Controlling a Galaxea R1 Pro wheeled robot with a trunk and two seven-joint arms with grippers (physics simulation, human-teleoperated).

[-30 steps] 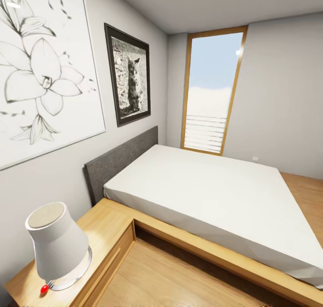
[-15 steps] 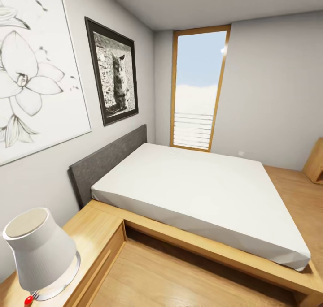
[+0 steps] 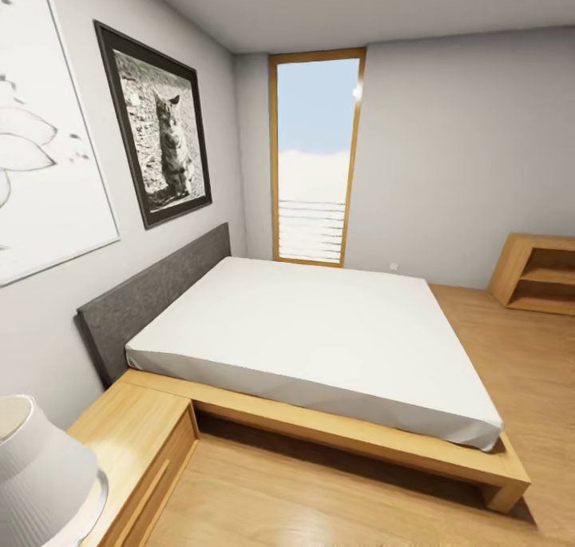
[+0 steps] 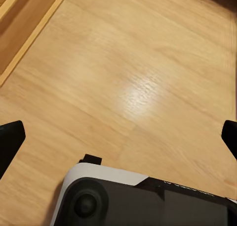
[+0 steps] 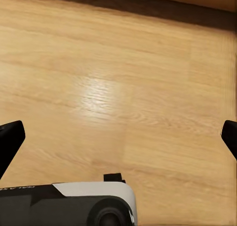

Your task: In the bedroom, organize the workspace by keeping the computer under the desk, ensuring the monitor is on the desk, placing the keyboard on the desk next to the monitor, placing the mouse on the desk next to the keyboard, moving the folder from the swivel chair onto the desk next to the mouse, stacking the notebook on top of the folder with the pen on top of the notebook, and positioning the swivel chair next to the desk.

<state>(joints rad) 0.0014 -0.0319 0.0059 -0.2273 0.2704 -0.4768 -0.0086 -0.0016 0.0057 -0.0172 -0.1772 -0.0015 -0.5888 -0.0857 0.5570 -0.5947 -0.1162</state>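
I am on my way through a bedroom, facing a bed (image 3: 319, 331) with a white mattress, a grey headboard and a light wooden frame. My left gripper (image 4: 118, 137) hangs over bare wooden floor (image 4: 138, 77), its black fingertips (image 4: 10, 142) far apart, open and empty. My right gripper (image 5: 118, 137) is also open over the floor (image 5: 113, 87), with nothing between its fingertips (image 5: 10, 142). The white and black edge of my base (image 4: 123, 196) lies under the left gripper.
A wooden nightstand (image 3: 132, 435) with a white lamp (image 3: 40, 483) stands at the lower left. A low open wooden shelf unit (image 3: 539, 271) sits against the far right wall. A tall window (image 3: 315, 156) is behind the bed. Wooden floor runs along the bed's foot and right side.
The camera has swung to the right: the lamp and wall pictures slid toward the left edge, and the wooden shelf unit came into view at the right.
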